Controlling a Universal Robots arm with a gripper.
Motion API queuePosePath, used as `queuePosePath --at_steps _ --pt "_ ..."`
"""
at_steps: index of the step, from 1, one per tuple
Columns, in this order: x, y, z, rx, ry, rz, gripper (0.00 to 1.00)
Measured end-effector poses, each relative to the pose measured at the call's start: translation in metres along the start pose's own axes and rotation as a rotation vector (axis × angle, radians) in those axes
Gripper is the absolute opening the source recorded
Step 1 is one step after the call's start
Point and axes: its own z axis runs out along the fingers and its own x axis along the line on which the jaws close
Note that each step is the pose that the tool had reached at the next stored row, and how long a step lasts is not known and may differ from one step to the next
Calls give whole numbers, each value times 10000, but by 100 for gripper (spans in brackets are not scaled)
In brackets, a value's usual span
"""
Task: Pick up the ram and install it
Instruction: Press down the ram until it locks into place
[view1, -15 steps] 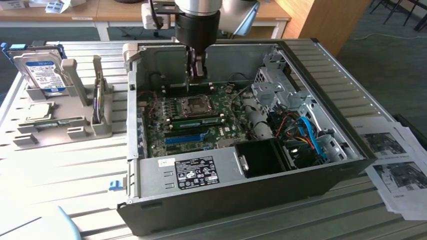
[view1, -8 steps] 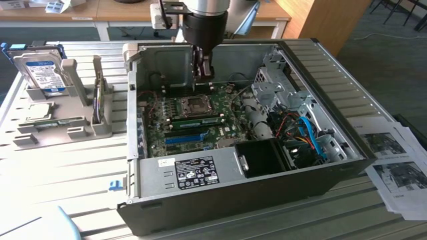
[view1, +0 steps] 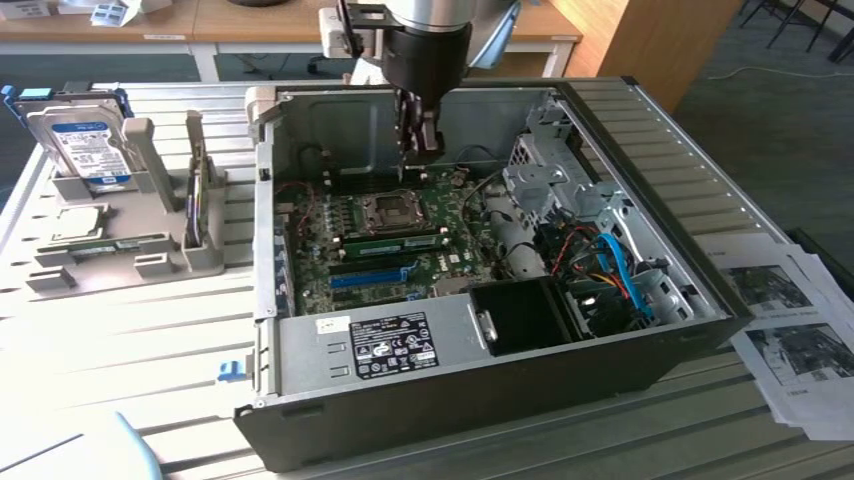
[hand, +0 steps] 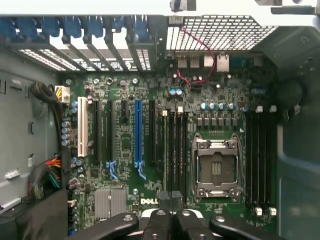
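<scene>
My gripper (view1: 423, 150) hangs shut inside the open computer case (view1: 694, 200), above the back of the motherboard (view1: 387, 250), with nothing visible between its fingers. A thin green stick that looks like the ram (view1: 396, 241) stands in a memory slot beside the empty CPU socket (view1: 395, 208), below and in front of the fingertips. In the wrist view the shut gripper (hand: 170, 201) sits over the end of the memory slots (hand: 175, 150). There the ram (hand: 165, 155) appears edge-on as a pale line next to the CPU socket (hand: 216, 167).
A long blue slot (hand: 138, 132) and a white slot (hand: 80, 132) lie across the board. Drive cages and cables (view1: 601, 260) crowd the case's right side in the exterior view. Left of the case, a grey holder (view1: 127, 265) carries a hard drive (view1: 83, 145). Papers (view1: 794, 330) lie at the right.
</scene>
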Motion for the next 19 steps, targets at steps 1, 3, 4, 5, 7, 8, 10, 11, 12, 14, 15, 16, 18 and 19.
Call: queuePosePath --at_steps 1,3,4,5,7,8,10,11,12,14,15,16,18,19 --pt "0 -1 0 0 0 0 9" --pt "-1 -1 0 0 1 2 9" --pt "-1 -2 0 0 1 1 9" --pt "-1 -1 -1 1 -1 2 9" --pt "-1 -2 -19 0 1 1 9" --pt "0 -1 -34 0 1 2 9" --pt "-1 -1 -72 0 1 2 9" --pt "0 -1 -91 0 3 2 9" --pt "0 -1 -109 1 2 1 9" --pt "0 0 -146 0 3 1 9" --pt "0 0 -164 0 3 1 9" --pt "0 0 -184 0 2 2 9" --pt "0 1 -220 0 2 2 9" --pt "0 1 -237 0 2 2 9"
